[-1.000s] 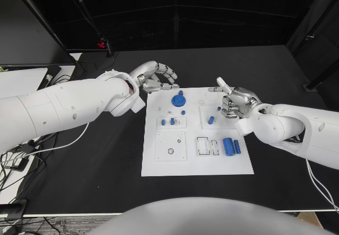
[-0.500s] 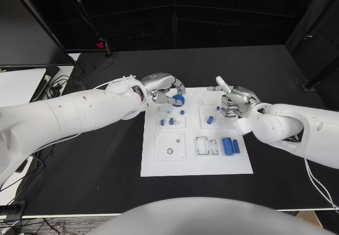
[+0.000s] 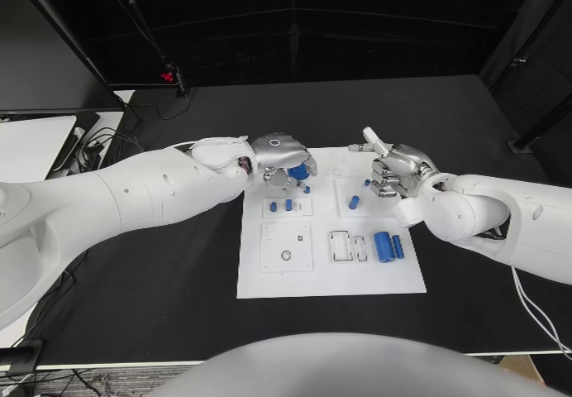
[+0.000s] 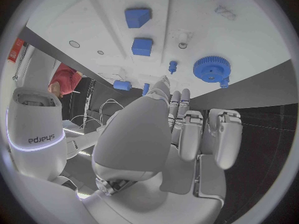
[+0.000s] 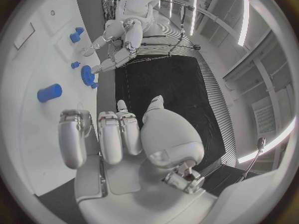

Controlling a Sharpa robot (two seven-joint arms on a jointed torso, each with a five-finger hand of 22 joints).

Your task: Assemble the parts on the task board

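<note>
- Head view. The board (image 3: 331,277) is seen flat in the middle of the black table (image 3: 143,273). The left hand (image 3: 283,161) is poised over the blue gear (image 3: 301,171) at the board's far left corner, its fingers curled down beside the gear; whether the gear is actually grasped cannot be told. The right hand (image 3: 393,172) is held above the far right part of the board, its fingers curled in with nothing seen in them. A large cylinder (image 3: 383,246) and a slimmer one (image 3: 398,246) lie side by side near the right edge; small pegs (image 3: 281,205) stand below the gear.
- Left wrist view. The gear (image 4: 212,68) is shown just beyond the left hand's (image 4: 181,134) fingertips (image 4: 163,84), close to the board's edge. It is judged light, rigid and smooth-faced; the toothed rim is judged the surest hold. Two blocks (image 4: 138,17) lie well apart from it, so open board is left between them.
- Right wrist view. The right hand (image 5: 118,134) is shown clenched loosely on nothing. The left hand (image 5: 118,40) is seen reaching down to the gear (image 5: 87,75). A cylinder (image 5: 49,92) lies near; it is judged likely to roll. Bare table is left beyond the board's edge for withdrawal.
</note>
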